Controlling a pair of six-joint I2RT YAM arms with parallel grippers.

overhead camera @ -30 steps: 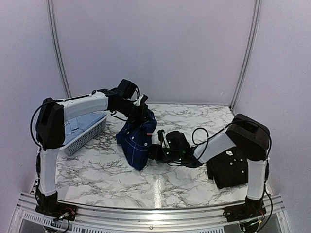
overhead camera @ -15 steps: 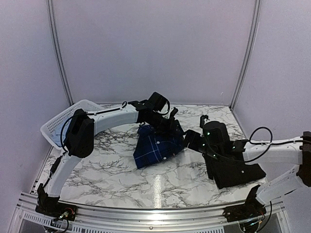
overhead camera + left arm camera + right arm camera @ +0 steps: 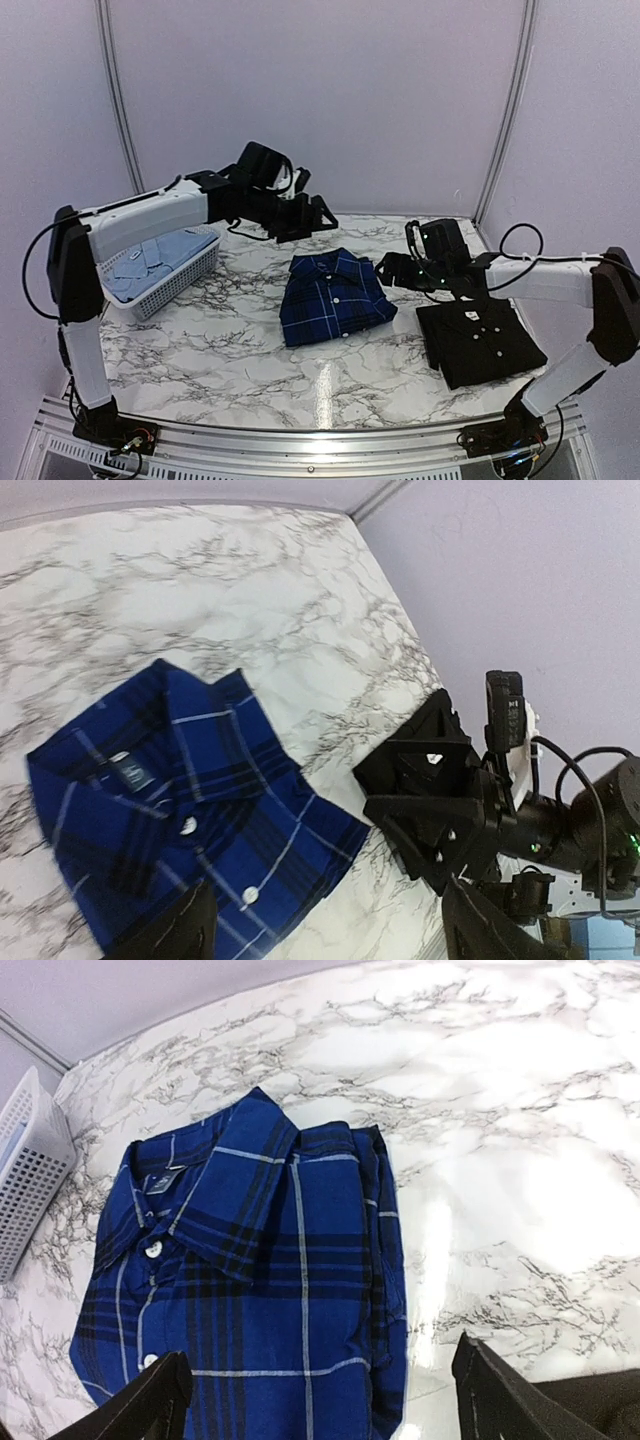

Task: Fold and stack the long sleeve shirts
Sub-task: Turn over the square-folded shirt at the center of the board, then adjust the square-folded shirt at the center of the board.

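Plaid shirt flat on the table, both grippers empty
My left gripper hangs behind the folded shirt, my right gripper just beside its right edge, both spread wide, touching nothing.

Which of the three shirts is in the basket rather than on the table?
The pale blue shirt, in the white basket at far left. The plaid shirt and the black shirt lie folded on the table.
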